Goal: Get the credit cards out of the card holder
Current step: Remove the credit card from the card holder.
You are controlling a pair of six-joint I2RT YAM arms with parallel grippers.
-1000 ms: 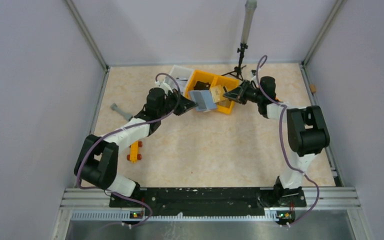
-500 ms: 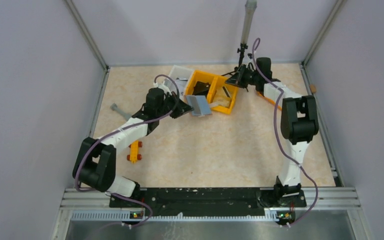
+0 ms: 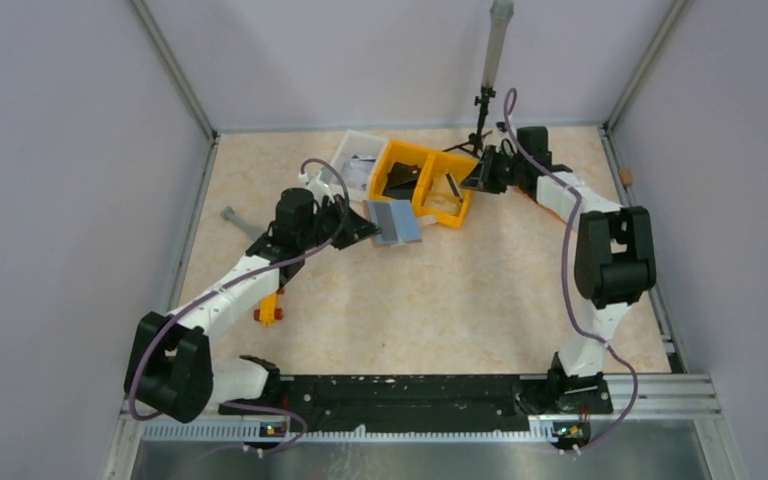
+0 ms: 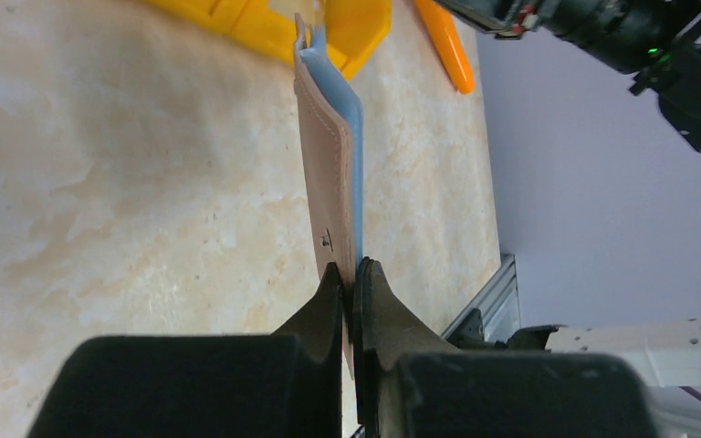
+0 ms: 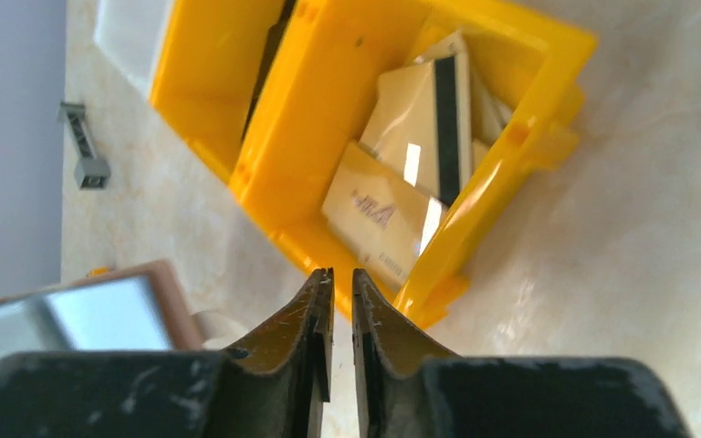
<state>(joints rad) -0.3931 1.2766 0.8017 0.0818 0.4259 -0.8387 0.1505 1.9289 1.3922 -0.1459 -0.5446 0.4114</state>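
My left gripper is shut on the left edge of the card holder and holds it above the table, just in front of the yellow bin. In the left wrist view the card holder stands edge-on, brown outside, pale blue inside, pinched at my left gripper. My right gripper hovers at the bin's right end. Its jaws stand a narrow gap apart, with nothing between them at my right gripper. At least three beige credit cards lie in the yellow bin's right compartment, one showing a black stripe.
A white bin adjoins the yellow one, whose left compartment holds a dark item. A black stand rises behind. A grey tool and a yellow-red toy lie at the left. An orange object lies beyond the bin.
My right gripper has left the card holder, swung over the yellow bin and parted its jaws slightly. My left arm has drawn the holder back and to the left.
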